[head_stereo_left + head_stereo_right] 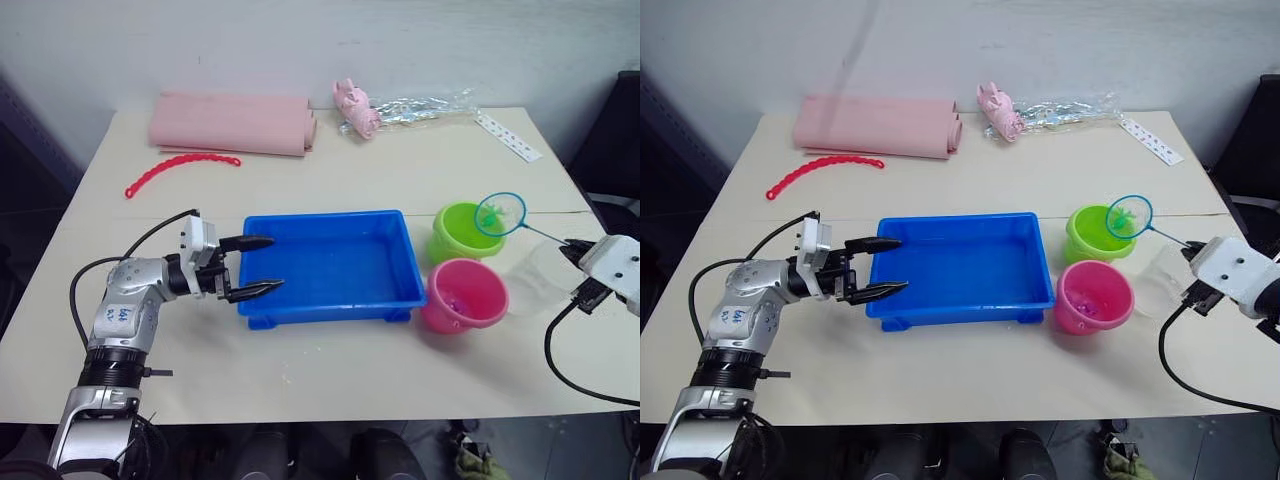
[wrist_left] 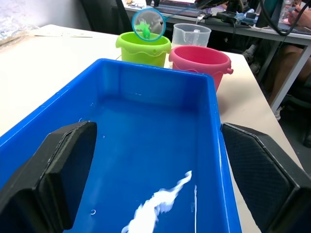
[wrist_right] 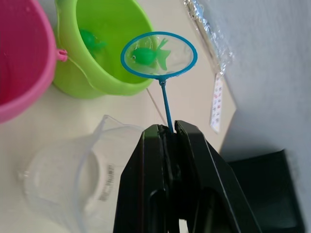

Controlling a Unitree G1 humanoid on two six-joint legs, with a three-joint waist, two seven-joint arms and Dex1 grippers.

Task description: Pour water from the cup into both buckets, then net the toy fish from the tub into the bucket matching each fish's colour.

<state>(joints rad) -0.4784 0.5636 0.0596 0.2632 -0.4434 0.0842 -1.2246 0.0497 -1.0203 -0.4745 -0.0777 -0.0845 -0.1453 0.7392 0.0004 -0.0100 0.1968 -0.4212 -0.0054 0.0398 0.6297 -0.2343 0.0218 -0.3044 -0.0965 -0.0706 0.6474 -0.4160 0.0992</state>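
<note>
Gripping net (image 3: 159, 55) (green fish (image 3: 147, 56) inside) over green bucket (image 1: 462, 232) | right gripper (image 3: 168, 127) clamped | left gripper (image 1: 262, 265) jaws apart

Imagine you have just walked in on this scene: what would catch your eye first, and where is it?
First, the bright blue tub at the table's middle, with the left end effector open at its near-left end. Next, the net carrying a green fish, held by the right end effector just above the green bucket, which stands behind the pink bucket.
</note>
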